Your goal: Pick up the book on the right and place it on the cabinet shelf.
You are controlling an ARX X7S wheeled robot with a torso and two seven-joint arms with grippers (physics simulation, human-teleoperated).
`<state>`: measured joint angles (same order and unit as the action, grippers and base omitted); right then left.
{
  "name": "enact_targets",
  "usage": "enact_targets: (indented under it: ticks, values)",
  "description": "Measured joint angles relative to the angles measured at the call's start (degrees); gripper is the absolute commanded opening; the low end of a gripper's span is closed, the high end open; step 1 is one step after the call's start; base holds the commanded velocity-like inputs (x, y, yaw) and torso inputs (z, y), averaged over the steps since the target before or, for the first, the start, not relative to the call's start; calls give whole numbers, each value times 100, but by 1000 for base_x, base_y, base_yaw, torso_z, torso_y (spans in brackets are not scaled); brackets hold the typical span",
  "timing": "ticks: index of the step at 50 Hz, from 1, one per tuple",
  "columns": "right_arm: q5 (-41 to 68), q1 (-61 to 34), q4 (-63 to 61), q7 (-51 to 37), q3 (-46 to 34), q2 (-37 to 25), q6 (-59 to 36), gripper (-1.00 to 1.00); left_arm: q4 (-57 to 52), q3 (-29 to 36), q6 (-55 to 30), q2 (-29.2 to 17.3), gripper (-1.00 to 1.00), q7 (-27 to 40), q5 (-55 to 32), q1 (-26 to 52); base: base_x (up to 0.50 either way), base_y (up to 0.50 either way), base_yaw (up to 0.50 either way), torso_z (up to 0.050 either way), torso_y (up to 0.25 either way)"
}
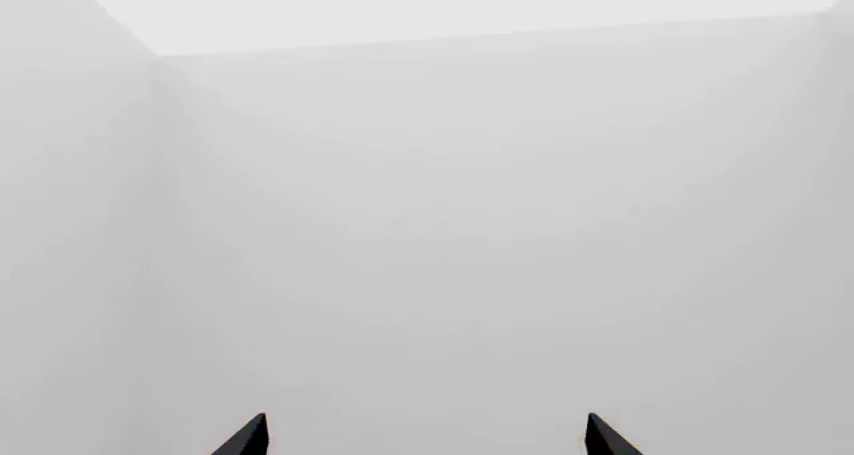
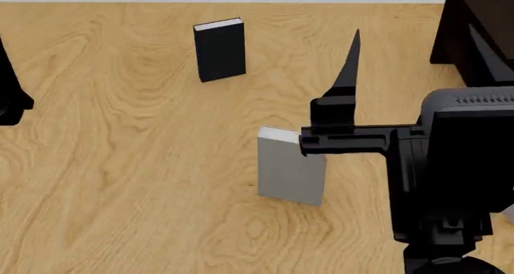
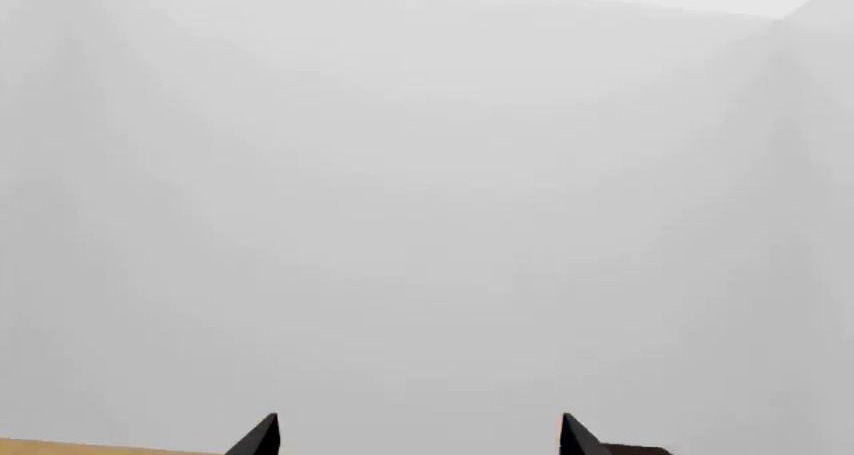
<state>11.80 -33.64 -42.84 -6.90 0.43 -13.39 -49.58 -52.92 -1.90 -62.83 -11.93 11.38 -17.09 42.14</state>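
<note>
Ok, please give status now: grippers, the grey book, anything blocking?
Right gripper open, empty. Left gripper open, empty. Grey book upright on table, not gripped. Nothing blocking.

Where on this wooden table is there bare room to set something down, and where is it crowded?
Free: the wide stretch of table left of the grey book and in front of the black book, and the strip between the two books. Crowded: the right side, where the right end effector and its arm pass over the grey book, beside the cabinet.

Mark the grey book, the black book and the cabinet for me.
grey book (image 2: 283,171): head view, on its front cover.
black book (image 2: 221,52): head view, on its front cover.
cabinet (image 2: 473,18): head view, on its dark side panel at the right edge.
</note>
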Motion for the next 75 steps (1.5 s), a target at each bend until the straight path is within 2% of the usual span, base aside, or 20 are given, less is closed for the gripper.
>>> enact_targets:
  ticks: [11, 43, 75]
  values:
    - [218, -611, -473, 1, 114, -144, -794, 100, -440, -201, -866, -313, 100, 647, -753, 832, 0, -74, 0, 0, 0]
    - [355, -820, -647, -23, 43, -284, -1109, 100, -628, -377, -1136, -756, 100, 1439, -1733, 1241, 8, -323, 0, 0, 0]
    - [423, -866, -581, -80, -200, -295, -1083, 100, -586, -504, -975, -1108, 100, 1976, -2406, 1263, 390, -164, 0, 0, 0]
